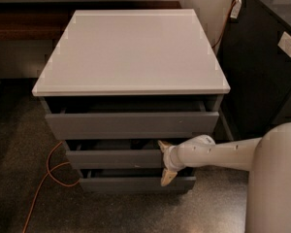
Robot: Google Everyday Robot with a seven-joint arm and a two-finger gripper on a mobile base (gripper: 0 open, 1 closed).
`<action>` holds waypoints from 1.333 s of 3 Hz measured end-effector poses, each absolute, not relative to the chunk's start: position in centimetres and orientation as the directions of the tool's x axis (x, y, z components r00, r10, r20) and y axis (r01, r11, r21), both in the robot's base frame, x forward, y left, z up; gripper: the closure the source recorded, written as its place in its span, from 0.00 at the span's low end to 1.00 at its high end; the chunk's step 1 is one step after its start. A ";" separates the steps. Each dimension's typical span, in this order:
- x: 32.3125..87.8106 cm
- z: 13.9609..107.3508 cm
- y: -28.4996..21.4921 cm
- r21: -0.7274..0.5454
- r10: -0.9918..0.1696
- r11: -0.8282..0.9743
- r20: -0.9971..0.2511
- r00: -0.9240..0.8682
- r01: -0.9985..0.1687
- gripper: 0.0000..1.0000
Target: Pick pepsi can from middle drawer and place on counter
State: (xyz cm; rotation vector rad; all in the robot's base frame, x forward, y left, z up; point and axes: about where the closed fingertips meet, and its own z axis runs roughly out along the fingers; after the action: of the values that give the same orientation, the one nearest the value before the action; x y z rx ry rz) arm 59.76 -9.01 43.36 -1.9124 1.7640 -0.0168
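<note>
Far left, orange cable (47,171): laid in a loop on the dark floor (19,203). One end is cut off at the near edge of the view.
Counter (131,47): no can is seen on it. Placement is judged not yet done.
Top drawer (131,124): pulled partly out. Its interior is in shadow and cannot be read.
Middle drawer (114,158): drawn out only slightly, with a narrow dark gap above its front. Further opening is judged necessary before anything can be lifted out.
Pepsi can: not visible. It is presumed to lie inside the middle drawer, hidden under the overhang of the top drawer. Reach, grasp, lift and set-down are all judged to be outstanding.
Gripper (165,162): positioned at the right end of the middle drawer front, fingers spread wide, one tip above the front's upper edge and one below its lower edge. Whether the front is touched cannot be determined.
Arm (218,154): extended from the right; its base is cut off at the near right corner.
Black cabinet (262,72): cut off at the right edge.
</note>
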 end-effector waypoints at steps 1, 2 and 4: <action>61.0 42.2 -9.4 -0.383 -0.930 0.012 -0.343 0.130 -0.924 0.00; 62.3 41.5 -9.7 -0.375 -0.930 0.025 -0.350 0.116 -0.927 0.15; 62.7 41.2 -9.6 -0.347 -0.920 0.044 -0.380 0.098 -0.937 0.62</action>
State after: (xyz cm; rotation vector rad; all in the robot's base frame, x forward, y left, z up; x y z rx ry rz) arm 62.73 -9.58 41.21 -1.8665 1.8124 0.0431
